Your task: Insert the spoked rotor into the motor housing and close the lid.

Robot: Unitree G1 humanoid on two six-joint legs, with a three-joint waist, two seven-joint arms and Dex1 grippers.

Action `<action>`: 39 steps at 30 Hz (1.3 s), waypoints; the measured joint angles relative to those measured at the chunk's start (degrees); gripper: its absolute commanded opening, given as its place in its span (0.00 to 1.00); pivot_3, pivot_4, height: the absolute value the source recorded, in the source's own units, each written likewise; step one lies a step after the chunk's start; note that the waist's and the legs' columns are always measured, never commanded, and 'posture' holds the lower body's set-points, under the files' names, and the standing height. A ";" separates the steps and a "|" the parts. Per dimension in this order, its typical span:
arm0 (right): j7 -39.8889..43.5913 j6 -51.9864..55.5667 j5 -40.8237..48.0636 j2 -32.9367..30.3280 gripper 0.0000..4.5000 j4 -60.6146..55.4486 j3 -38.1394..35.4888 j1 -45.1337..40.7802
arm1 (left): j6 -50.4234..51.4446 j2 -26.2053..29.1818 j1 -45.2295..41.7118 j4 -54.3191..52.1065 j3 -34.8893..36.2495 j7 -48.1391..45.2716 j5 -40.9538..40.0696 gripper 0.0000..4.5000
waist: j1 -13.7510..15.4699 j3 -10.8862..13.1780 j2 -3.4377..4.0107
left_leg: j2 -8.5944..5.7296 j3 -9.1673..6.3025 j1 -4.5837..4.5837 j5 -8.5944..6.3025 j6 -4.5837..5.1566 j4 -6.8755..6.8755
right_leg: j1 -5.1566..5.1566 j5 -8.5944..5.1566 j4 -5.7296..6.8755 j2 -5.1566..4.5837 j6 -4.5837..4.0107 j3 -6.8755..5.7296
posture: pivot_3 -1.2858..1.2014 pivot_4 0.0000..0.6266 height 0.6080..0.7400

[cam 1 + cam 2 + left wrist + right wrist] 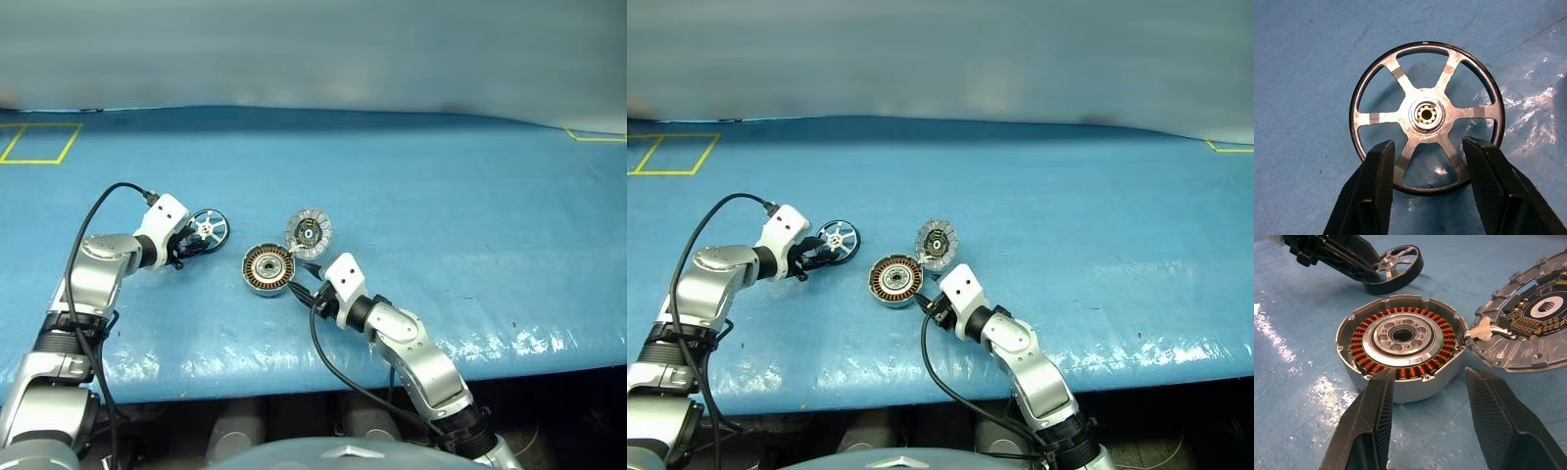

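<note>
Motor housing (1400, 352) windings only, lid (1528, 323) open

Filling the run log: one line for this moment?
left claw: open, straddling spoked rotor rim | right claw: open beside motor housing | lid: open

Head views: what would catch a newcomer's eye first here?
The open motor housing at mid-table, copper windings showing, its lid flipped open beside it. To its left the spoked rotor sits tilted, the left gripper straddling its near rim. The right gripper waits open before the housing.
</note>
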 measured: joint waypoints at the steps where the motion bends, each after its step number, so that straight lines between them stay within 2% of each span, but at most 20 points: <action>1: 0.00 0.00 0.00 0.07 0.53 0.00 0.01 0.00 | -0.28 0.06 -0.35 0.20 -0.04 -0.10 0.05 0.29 | 0.02 0.00 0.01 | 0.00 0.00 0.00 0.00 0.00 0.00 | 0.00 0.00 0.00 0.00 0.00 0.00 | 0.52 0.24 1.00; 2: -0.02 0.00 0.00 0.14 0.53 0.00 0.02 0.00 | -0.42 0.25 -0.58 0.34 -0.04 -0.28 0.20 0.23 | 0.02 -0.01 0.02 | 0.00 0.01 0.01 0.00 0.00 0.00 | 0.01 0.00 0.01 0.00 0.00 0.01 | 0.52 0.24 1.00; 6: -0.03 0.00 0.00 0.23 0.53 0.00 0.01 0.00 | -0.64 0.35 -0.91 0.82 -0.07 -1.08 0.37 0.22 | 0.13 -0.02 0.04 | 0.00 0.00 0.07 0.01 -0.01 0.04 | 0.06 0.00 0.05 0.02 0.00 0.00 | 0.52 0.24 1.00; 30: -0.01 0.00 -0.01 0.29 0.53 0.00 0.02 0.00 | -0.99 1.12 -0.87 0.75 0.29 -2.38 0.47 0.22 | -0.05 -0.02 0.03 | 0.02 0.01 0.05 0.01 0.00 0.03 | 0.01 0.00 0.06 0.03 0.00 0.02 | 0.52 0.24 1.00; 39: 1.46 -0.62 0.71 -1.25 0.53 -0.58 -0.21 0.58 | -0.93 6.41 3.87 -10.04 2.20 -5.49 -1.95 0.22 | 0.03 0.01 0.00 | 0.03 -0.05 -0.25 0.01 -0.01 0.02 | -0.25 -0.01 0.01 0.02 -0.01 0.01 | 0.52 0.24 1.00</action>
